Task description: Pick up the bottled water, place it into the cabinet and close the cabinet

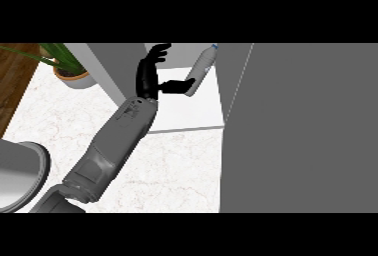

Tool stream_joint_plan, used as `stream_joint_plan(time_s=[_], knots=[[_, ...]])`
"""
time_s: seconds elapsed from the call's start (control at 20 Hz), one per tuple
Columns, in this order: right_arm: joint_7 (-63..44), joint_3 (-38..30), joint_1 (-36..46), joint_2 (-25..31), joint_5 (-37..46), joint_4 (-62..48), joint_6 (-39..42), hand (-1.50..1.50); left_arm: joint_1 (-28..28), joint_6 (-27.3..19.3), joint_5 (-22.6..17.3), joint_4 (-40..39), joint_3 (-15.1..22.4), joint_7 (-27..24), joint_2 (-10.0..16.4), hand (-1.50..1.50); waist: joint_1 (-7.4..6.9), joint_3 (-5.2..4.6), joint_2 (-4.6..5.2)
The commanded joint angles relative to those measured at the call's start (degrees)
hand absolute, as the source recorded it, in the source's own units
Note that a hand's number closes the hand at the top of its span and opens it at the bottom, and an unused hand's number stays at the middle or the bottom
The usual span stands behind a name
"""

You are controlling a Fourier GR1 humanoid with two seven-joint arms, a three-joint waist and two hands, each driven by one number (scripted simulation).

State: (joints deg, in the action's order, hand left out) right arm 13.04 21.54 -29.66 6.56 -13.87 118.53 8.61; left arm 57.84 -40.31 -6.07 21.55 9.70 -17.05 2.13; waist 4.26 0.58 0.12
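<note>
The bottled water [203, 64], clear with a blue cap, stands slightly tilted inside the cabinet on its white shelf [188, 112], near the back right. My left hand [150, 75] reaches into the cabinet just left of the bottle. Its fingers are spread and point to the back, curving right towards the bottle's side, while the thumb [179, 86] stretches right and reaches the bottle's lower end. The hand is open and not wrapped round the bottle. The cabinet's grey door [303, 125] stands open and fills the right side of the view. My right hand does not show.
A potted plant [70, 70] stands at the back left on the marble counter [177, 170]. A grey round vessel [18, 175] sits at the lower left edge. The cabinet's grey left wall [111, 65] rises beside my forearm.
</note>
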Motion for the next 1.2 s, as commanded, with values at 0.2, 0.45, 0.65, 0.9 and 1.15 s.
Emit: stream_joint_plan(time_s=[0.2,0.45,0.65,0.9,1.15], knots=[[0.3,1.11,-2.4,0.37,0.45,1.91,-0.26,-1.5,1.85,1.01,0.18,-8.66,-2.94,-3.83,2.89,-1.5,0.4,-0.66,1.51],[1.18,0.85,-1.71,0.17,0.3,-0.11,0.05,-1.5,3.22,3.26,-1.22,-8.41,-5.35,-7.94,3.47,-1.5,-0.21,-0.66,1.39],[1.48,-0.3,-0.58,-0.16,-0.37,-0.47,-0.21,-1.5,1.78,10.46,-4.16,-6.25,-8.26,-13.57,3.76,-1.5,-1.06,-0.66,1.18],[-0.14,-1.56,1.26,-0.2,-0.12,0.59,-1.6,-1.5,1.71,17.87,-8.11,-3.32,-12.09,-17.85,3.07,-1.5,-2.41,-0.64,0.61],[0.16,-0.49,-0.95,-0.06,0.52,1.23,-2.15,-1.5,-0.9,24.22,-9.13,-2.33,-13.16,-22.48,2.79,-1.5,-2.96,-0.63,0.28]])
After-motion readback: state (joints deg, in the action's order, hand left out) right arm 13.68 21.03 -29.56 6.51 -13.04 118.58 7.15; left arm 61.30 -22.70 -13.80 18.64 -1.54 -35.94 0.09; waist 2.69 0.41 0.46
